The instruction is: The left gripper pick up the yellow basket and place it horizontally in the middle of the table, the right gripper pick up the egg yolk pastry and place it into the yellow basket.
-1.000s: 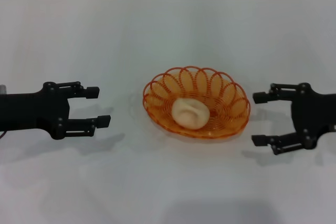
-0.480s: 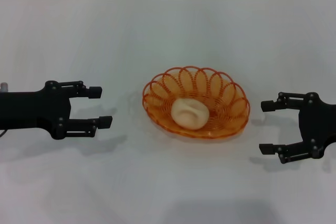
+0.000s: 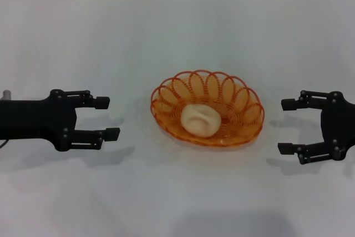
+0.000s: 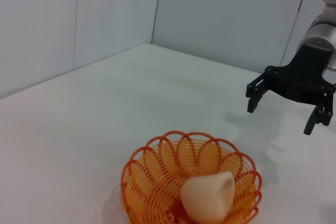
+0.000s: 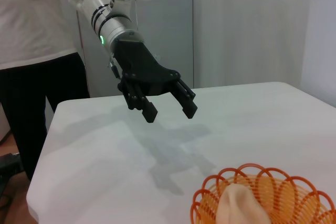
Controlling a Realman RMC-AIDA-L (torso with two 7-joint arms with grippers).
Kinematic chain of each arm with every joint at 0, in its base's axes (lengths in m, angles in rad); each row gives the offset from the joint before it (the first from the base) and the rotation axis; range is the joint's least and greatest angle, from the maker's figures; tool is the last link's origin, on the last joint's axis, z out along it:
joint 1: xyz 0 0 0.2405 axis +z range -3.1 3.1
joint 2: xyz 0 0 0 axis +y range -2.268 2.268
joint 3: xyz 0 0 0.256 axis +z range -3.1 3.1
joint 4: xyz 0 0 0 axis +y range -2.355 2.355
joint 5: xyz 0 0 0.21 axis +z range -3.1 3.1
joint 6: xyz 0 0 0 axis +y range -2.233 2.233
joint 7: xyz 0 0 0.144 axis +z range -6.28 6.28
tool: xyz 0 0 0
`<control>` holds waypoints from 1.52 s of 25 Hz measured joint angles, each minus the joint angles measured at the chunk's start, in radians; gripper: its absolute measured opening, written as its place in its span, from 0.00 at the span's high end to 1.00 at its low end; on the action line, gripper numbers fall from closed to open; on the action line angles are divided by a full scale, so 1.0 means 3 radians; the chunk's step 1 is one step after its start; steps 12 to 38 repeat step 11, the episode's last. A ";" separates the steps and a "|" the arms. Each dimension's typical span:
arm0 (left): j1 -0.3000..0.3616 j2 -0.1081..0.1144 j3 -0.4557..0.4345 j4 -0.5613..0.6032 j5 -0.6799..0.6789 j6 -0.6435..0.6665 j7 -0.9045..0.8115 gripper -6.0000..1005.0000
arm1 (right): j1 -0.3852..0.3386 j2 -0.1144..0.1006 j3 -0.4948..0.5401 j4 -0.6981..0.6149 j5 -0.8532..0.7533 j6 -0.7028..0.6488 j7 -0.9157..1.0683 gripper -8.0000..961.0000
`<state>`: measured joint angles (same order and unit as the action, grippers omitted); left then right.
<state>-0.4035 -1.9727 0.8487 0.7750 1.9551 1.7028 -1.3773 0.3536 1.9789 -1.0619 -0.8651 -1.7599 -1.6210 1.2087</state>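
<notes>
An oval basket (image 3: 207, 108) of translucent orange-amber wire, its rim a ring of scalloped loops, sits on the smooth white tabletop (image 3: 177, 37) between the two grippers, apart from both. Inside it rests the egg yolk pastry (image 3: 201, 119), a small, pale cream-peach bun with a dimpled, slightly folded top. The matte black left gripper (image 3: 106, 117) hovers to one side, its blocky fingers spread and pointing toward the basket. Opposite, the right gripper (image 3: 287, 126) mirrors it, fingers likewise held wide apart and gripping nothing, casting soft shadows on the tabletop.
</notes>
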 joint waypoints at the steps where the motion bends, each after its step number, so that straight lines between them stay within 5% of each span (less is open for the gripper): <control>1: -0.0005 0.0000 0.0001 0.0000 0.0002 0.0001 0.0000 0.25 | 0.0000 -0.0001 0.0000 0.0000 0.0000 0.0004 0.0000 0.09; 38: -0.0060 0.0000 0.0002 -0.0007 0.0083 0.0043 -0.0037 0.25 | -0.0012 -0.0005 0.0001 0.0000 -0.0001 0.0015 0.0000 0.09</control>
